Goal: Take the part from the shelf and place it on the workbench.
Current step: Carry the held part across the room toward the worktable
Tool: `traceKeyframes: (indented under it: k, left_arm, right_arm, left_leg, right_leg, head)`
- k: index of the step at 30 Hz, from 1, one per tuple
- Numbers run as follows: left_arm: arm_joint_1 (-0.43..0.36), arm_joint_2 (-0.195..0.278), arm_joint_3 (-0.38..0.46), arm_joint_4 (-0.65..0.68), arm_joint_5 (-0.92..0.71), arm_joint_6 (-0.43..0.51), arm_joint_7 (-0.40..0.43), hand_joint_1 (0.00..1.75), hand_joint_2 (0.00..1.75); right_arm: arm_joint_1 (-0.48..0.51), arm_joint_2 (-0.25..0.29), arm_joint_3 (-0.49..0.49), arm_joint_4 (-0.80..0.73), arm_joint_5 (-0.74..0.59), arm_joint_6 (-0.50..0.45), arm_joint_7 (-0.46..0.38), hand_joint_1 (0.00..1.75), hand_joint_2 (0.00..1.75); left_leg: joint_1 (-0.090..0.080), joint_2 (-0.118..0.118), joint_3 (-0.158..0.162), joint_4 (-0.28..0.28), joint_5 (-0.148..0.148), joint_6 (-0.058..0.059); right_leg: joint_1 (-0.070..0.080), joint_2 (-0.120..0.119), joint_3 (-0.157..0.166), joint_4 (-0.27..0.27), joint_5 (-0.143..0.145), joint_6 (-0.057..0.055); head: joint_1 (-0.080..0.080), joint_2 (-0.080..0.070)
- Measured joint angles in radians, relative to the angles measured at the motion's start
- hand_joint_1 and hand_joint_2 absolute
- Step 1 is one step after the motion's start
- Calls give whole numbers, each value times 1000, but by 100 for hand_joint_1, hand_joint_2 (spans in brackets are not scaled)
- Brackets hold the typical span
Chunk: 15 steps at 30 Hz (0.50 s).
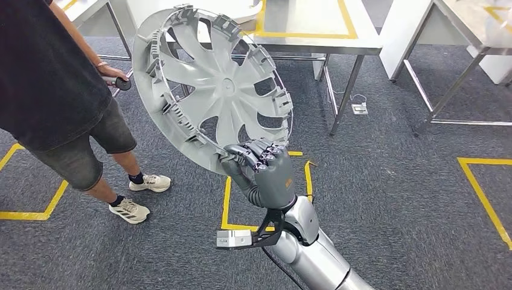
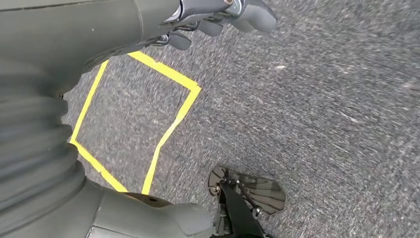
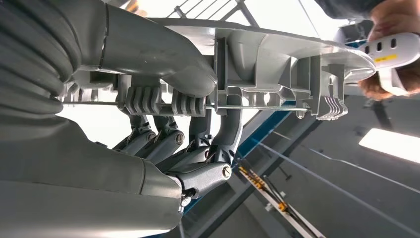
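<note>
While I watched through the head view, the right hand was raised in front of the robot, fingers curled over the lower rim of the part, a large grey wheel cover with curved spokes and a ring of clips on the side facing me. It was held up in the air, tilted, well above the grey carpet floor. In the right wrist view I saw the thumb pressed on one face of the rim and the darker fingers wrapped against the other, so the grip was closed firmly on the part.

A person in a dark shirt and shorts stood just beside the cover on the left, one hand close to its far edge with a small dark object in it; I could not tell whether that hand touched the cover. Behind the part stood a metal surface marked with yellow tape, well apart from the hand. Yellow tape lines ran across the floor below the arm.

From the left wrist view, the left hand hung over the carpet, its fingers loosely apart and holding nothing.
</note>
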State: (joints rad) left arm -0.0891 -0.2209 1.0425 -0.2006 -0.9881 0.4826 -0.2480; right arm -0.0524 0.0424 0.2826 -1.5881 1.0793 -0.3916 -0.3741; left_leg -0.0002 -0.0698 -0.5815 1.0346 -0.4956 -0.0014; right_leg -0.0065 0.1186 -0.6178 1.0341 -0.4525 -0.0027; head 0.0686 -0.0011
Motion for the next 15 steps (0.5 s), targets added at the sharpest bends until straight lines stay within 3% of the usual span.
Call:
traceKeyframes:
  k: [1,3,5,7,8,9,11,13,15]
  left_arm:
    - [0,0,2,0,1,-2,0,0,175]
    - [-1,0,5,-1,1,-4,-2,0,175]
    - [-2,0,5,-1,0,-9,-4,0,175]
    - [-1,1,6,-1,0,-12,-4,0,175]
    - [-1,2,8,-1,0,-13,-4,0,175]
    - [-1,2,9,-1,-1,-13,-3,0,175]
    - [-3,2,10,-1,-1,-14,-3,0,175]
    - [-7,3,11,-1,-1,-13,-4,0,175]
    - [-9,4,11,-1,-1,-13,-5,0,175]
  right_arm:
    - [0,0,-3,0,-1,-1,0,175,175]
    - [-3,1,-9,0,-2,-3,0,175,175]
    - [-6,1,-10,2,-3,-4,0,175,175]
    - [-6,1,-11,6,-6,-4,1,175,175]
    - [-6,1,-13,10,-9,-4,1,175,175]
    - [-7,1,-15,14,-13,-4,1,175,175]
    - [-10,1,-19,20,-23,-3,-4,175,175]
    - [-11,1,-21,24,-33,-2,-9,175,175]
    - [-12,1,-23,24,-42,0,-14,175,175]
  left_leg:
    - [3,12,4,-5,13,5]
    - [9,38,10,-14,19,14]
    - [8,65,11,-16,18,21]
    - [8,93,12,-15,14,23]
    - [9,105,13,-14,12,21]
    - [10,112,14,-11,9,18]
    - [10,124,15,-3,0,7]
    - [7,132,16,2,-6,-5]
    - [5,139,20,-1,-8,-16]
  right_leg:
    - [2,-4,-1,3,-2,6]
    - [6,-47,-21,45,-30,15]
    - [5,-96,-79,162,-92,23]
    - [-3,-109,-130,262,-121,32]
    - [-7,-112,-131,262,-107,36]
    - [-12,-116,-111,222,-78,40]
    - [-16,-128,-43,90,-20,44]
    - [-14,-135,-3,13,-5,36]
    - [-11,-129,-2,6,-8,23]
  head:
    - [1,0]
    - [8,0]
    - [15,0]
    - [15,0]
    - [15,0]
    - [15,0]
    - [15,0]
    - [15,0]
    - [14,0]
